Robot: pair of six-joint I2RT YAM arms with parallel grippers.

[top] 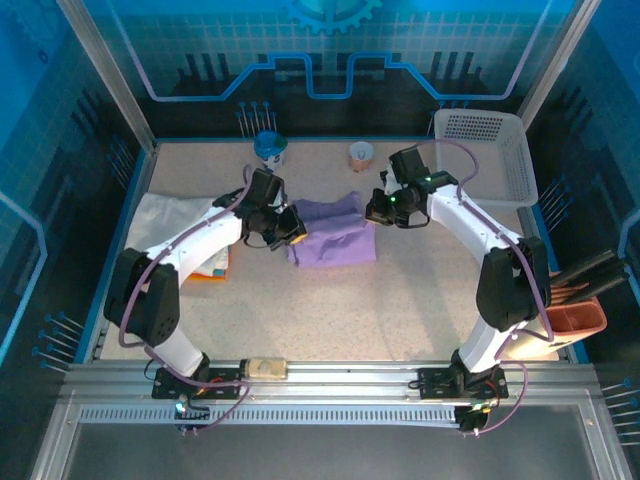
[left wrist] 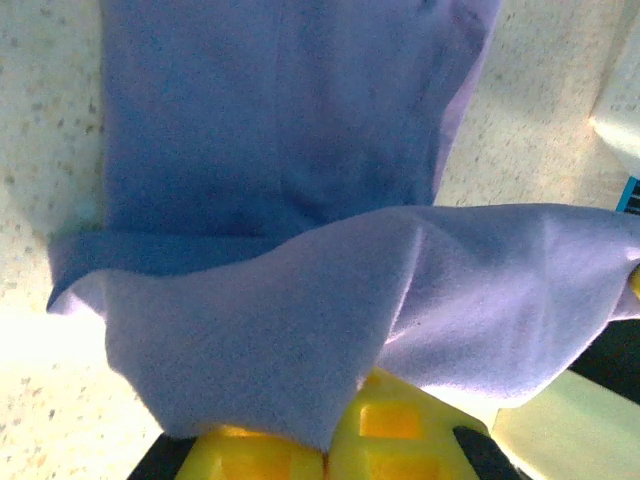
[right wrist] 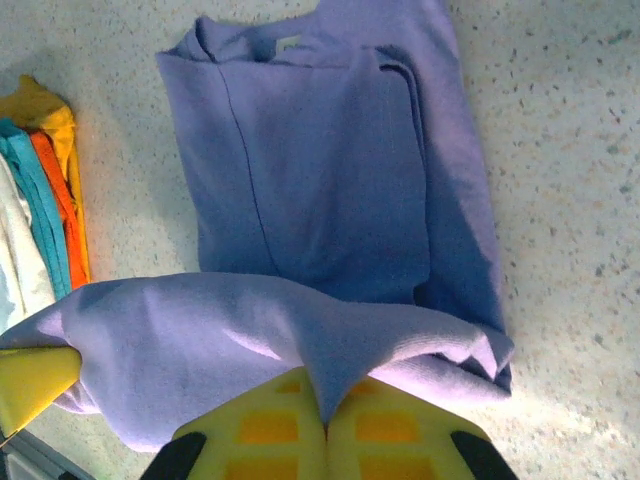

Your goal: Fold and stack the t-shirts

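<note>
Lavender t-shirt lies mid-tabletop, partly folded, with one edge pinched and held up off the layers below.

Left claw is closed on that edge toward one side; right claw is closed on it toward the other.

Risks, as judged:
- The cloth is gripped thinly (little of it sits between the fingers), so one corner may slip out.
- Uneven travel of the two claws would skew the fold.
- The lower layers may be dragged along.

Folded stack lies just beside the shirt, on the left arm's side.

White lattice basket, far right corner: no cloth is made out inside.

Orange bin, near right: dark long items are held in it, not identified.
</note>
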